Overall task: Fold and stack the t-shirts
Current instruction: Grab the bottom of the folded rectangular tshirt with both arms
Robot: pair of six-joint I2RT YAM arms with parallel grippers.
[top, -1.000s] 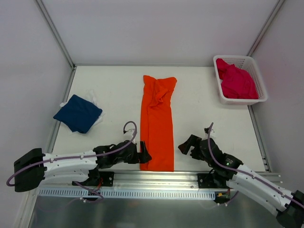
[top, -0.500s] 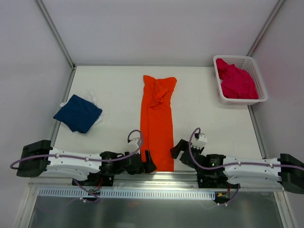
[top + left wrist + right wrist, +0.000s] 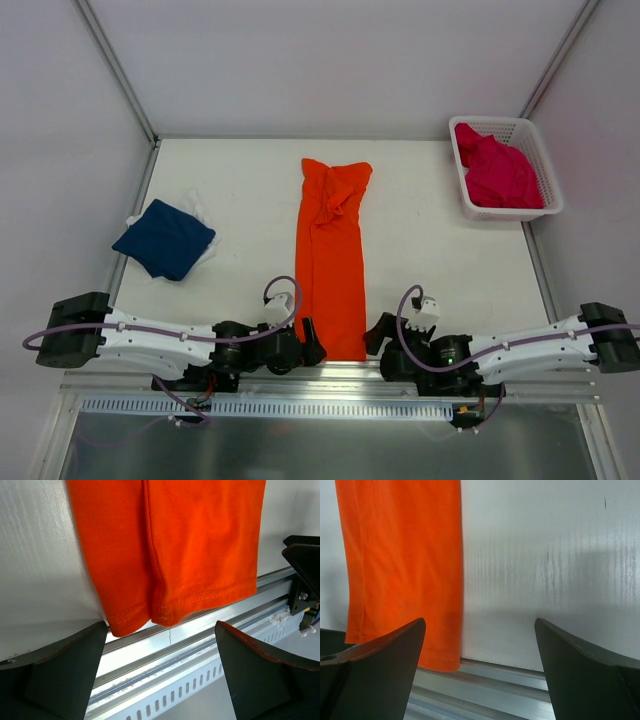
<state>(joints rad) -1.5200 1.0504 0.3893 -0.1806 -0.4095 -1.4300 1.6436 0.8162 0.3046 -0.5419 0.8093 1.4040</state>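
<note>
Beside orange t-shirt (image 3: 330, 260) hem: L gripper (image 3: 311, 340), R gripper (image 3: 379, 331), both full-wide, empty.

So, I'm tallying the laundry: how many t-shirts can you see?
3: orange t-shirt folded lengthwise mid-table, navy t-shirt folded at left, magenta t-shirt bunched in the white basket. More may hide beneath it.

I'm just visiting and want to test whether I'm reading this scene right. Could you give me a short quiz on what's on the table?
1. Multiple choice: the white basket holds a shirt of which colour? A orange, B pink, C navy.
2. True or false: the navy shirt lies on the right side of the table.
3. How many shirts are in view?

Key
1. B, the pink shirt.
2. False, it lies at the left.
3. Three; the orange shirt lies as a long strip mid-table.
</note>
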